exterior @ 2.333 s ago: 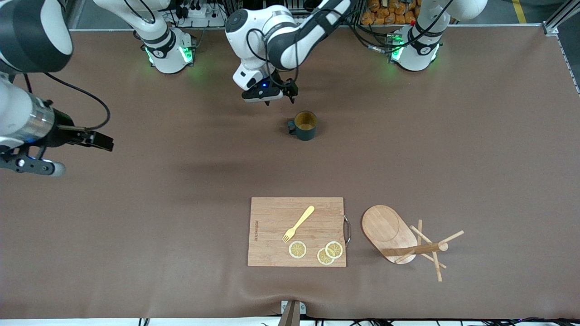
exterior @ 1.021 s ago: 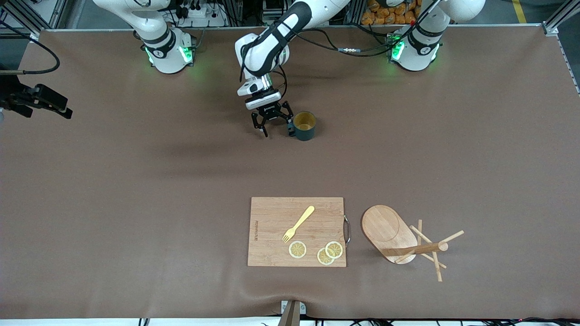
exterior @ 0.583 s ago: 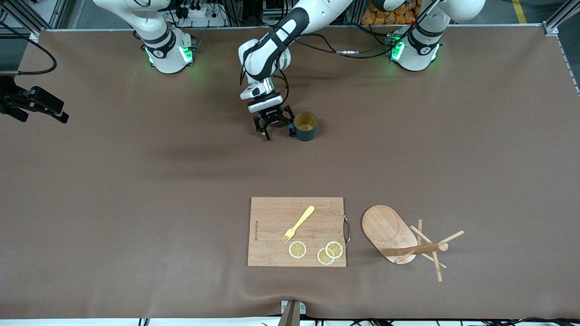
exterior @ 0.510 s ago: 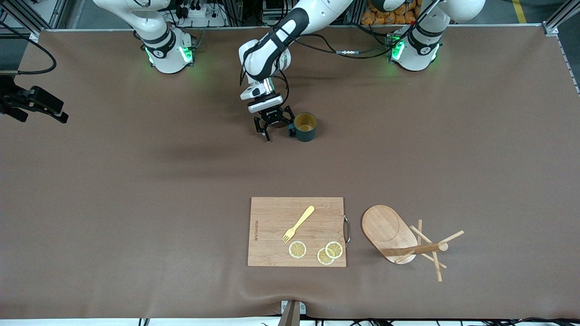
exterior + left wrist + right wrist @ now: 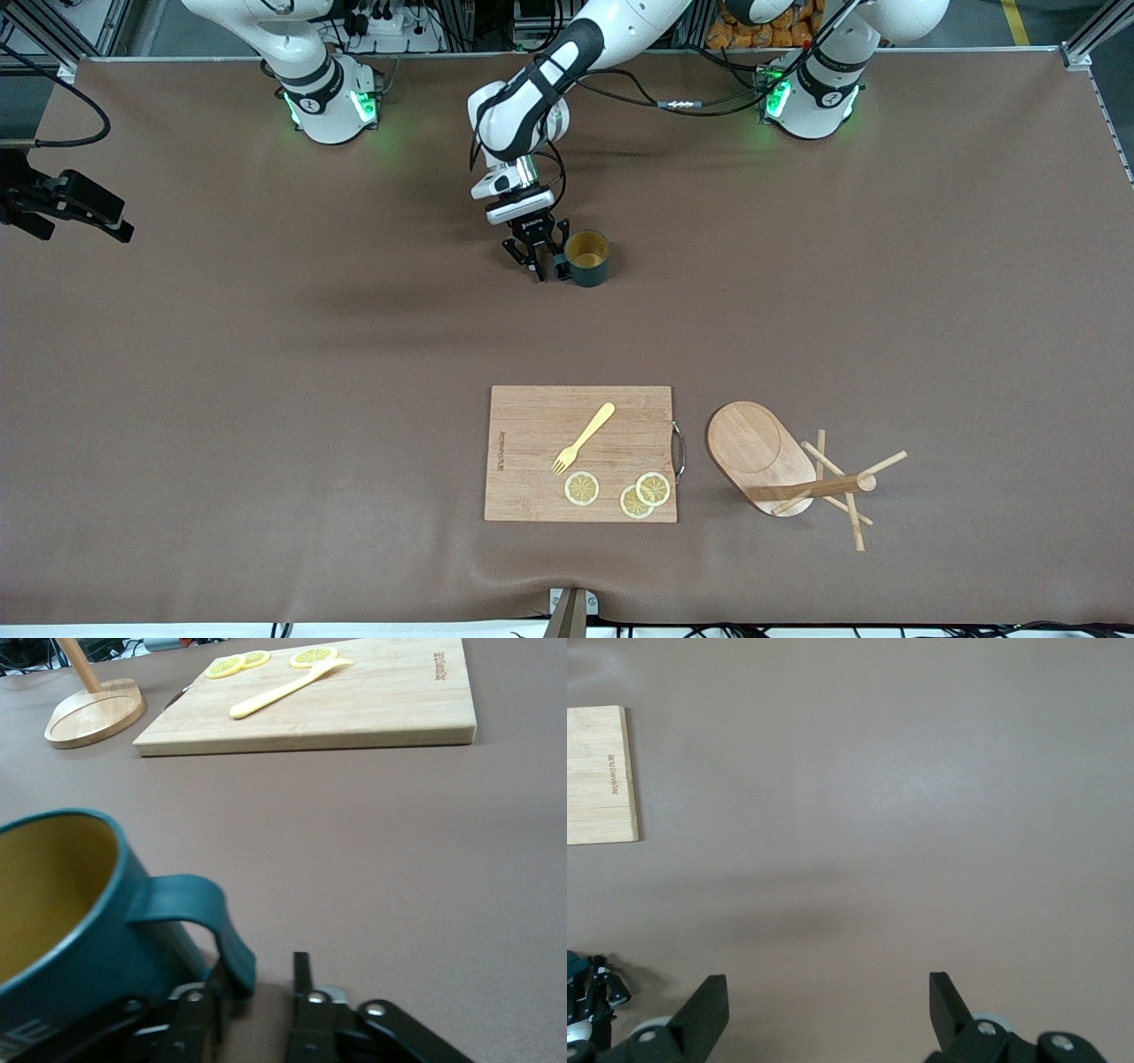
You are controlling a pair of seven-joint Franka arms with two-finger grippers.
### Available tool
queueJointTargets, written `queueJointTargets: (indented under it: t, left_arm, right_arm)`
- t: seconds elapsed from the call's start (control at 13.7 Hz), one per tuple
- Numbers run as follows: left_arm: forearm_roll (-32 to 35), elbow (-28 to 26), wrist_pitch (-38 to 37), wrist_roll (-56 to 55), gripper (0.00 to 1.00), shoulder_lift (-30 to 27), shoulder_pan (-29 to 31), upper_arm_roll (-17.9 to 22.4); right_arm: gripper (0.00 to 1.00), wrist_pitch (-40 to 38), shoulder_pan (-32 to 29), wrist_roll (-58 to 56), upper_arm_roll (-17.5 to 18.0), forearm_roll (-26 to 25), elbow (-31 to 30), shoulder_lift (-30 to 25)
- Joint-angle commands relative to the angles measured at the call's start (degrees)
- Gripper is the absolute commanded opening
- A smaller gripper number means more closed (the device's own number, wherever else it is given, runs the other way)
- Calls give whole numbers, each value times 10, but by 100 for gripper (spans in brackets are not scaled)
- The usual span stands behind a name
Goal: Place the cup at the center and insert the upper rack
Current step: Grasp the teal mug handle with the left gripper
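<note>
The left gripper [image 5: 544, 266] was low at the table, just beside the cup [image 5: 587, 258], on the side toward the right arm's end. Its fingers [image 5: 306, 992] were closing on the cup's small handle [image 5: 199, 921], as the left wrist view showed: the handle's loop stood between the two dark fingers, with only a narrow gap left. The cup stood upright on the brown table [image 5: 266, 354], its yellowish inside visible from above. It was in the part of the table far from the front camera, close to the robots' bases and about midway between them.

The right gripper [image 5: 824, 1014] was open, its two fingers wide apart, and it hung over the bare table at the right arm's end. That arm waited there.

The upper rack [image 5: 797, 474] stood upright near the front camera, toward the left arm's end of the table. Its flat oval base [image 5: 753, 447] lay flat on the table, and the post with its thin pegs [image 5: 850, 496] pointed up. It was well apart from the cup.

Just beside the rack, toward the right arm's end, lay a wooden cutting board [image 5: 532, 425]. On the board were a yellow fork [image 5: 583, 438] and three lemon slices [image 5: 582, 488]; two of the slices overlapped each other.
</note>
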Motion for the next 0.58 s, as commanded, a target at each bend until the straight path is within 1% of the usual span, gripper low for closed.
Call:
queueJointTargets:
  t: [0.0, 0.29, 0.51]
  left_arm:
    - [8, 5, -8, -4, 0, -12, 1, 2]
    - [3, 8, -8, -3, 0, -37, 16, 1]
    - [-36, 45, -8, 6, 0, -64, 51, 0]
  right_arm:
    - [100, -4, 1, -1, -2, -1, 13, 6]
    - [100, -5, 1, -1, -2, -1, 13, 6]
    - [100, -7, 0, -1, -1, -1, 13, 6]
